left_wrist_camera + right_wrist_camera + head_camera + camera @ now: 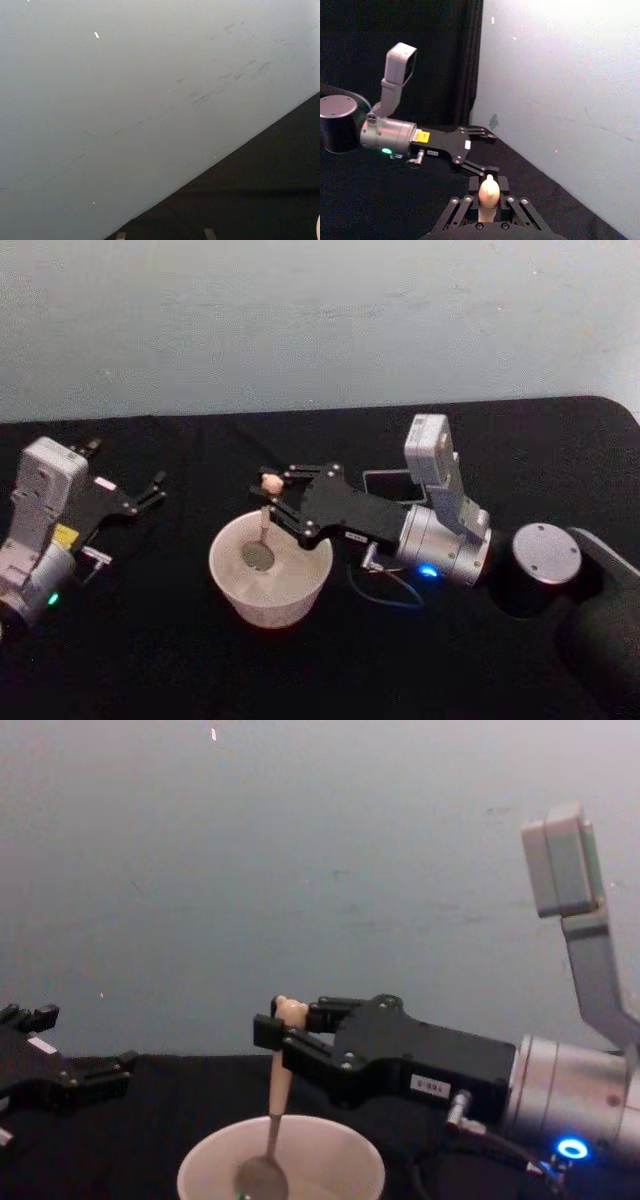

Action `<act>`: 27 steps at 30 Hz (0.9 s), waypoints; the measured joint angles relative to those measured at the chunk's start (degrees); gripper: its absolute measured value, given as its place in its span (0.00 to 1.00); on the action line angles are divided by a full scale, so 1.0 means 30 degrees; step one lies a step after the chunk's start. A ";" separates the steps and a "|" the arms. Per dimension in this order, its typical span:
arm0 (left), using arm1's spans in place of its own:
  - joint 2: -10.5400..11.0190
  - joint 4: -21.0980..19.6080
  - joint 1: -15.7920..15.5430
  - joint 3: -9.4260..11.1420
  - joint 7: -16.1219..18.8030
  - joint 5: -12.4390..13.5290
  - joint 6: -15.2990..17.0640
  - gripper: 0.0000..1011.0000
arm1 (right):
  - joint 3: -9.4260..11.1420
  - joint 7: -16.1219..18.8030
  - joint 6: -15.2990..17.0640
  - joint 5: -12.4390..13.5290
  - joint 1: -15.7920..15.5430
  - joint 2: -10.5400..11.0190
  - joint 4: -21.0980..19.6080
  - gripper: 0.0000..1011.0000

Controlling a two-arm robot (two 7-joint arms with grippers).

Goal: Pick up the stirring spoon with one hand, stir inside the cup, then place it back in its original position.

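Black cloth covers the table [150,640], which runs back to a pale grey-blue wall [300,320]; the far right corner of the cloth is rounded. Open cloth lies in front of the cup [285,608] and between the cup and the left gripper [128,462]. To the cup's right, the room is taken up by the right arm's silver wrist and a dark joint with a round metal cap [545,550].

The stirring spoon [276,1095] stands nearly upright, slightly tilted. Its shiny bowl is low inside the cup and its pale handle rises above the rim; whether the bowl touches the bottom cannot be told. The right gripper [272,495] reaches in from the right, above the cup's far rim, with its fingers pressed together on the handle just under the bear head, so the head pokes out on top.

The dark holder box [388,473] stands behind the right gripper's body — mostly hidden by it, just beyond the cup.

The left gripper rests well apart at the table's left side, fingers spread and pinching nothing — it touches neither cup nor spoon.
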 joint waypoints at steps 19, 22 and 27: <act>0.0000 0.0000 0.0000 0.0001 -0.0001 0.0000 0.0000 0.99 | 0.0710 -0.0187 -0.0064 -0.0038 -0.0472 0.0688 -0.0536 0.21; 0.0000 0.0000 0.0000 0.0000 0.0000 0.0000 0.0000 0.99 | 0.0805 -0.0193 -0.0017 0.0000 -0.0696 0.0924 -0.0914 0.21; 0.0000 0.0000 0.0000 0.0000 0.0000 0.0000 0.0000 0.99 | 0.0933 -0.0182 0.0073 0.0097 -0.1090 0.1316 -0.1545 0.21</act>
